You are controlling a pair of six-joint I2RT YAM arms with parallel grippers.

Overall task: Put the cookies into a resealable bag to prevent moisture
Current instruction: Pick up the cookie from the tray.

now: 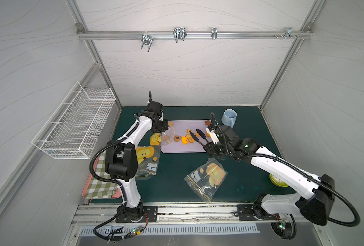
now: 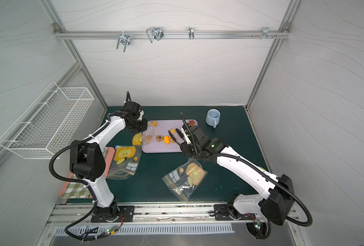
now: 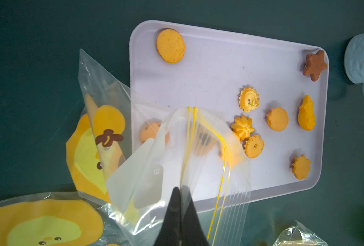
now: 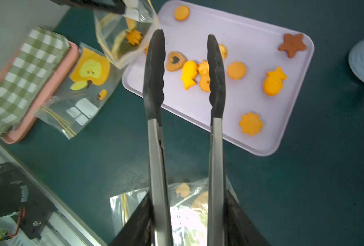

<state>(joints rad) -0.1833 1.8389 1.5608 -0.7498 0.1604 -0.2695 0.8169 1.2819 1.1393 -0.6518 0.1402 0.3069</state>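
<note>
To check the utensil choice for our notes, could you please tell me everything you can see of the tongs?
The tongs have two long grey metal-looking arms ending in black scalloped tips, seemingly rubbery. They are the right tool's own fingers, fixed to it. Their tips stand apart with nothing pinched between them, reaching over the lilac tray above the clustered cookies. Whether a tip touches a cookie cannot be told.

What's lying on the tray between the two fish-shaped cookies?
Two small golden piped cookies, then a round orange cookie. The right wrist view shows them best, with one arm of the tongs crossing in front.
</note>
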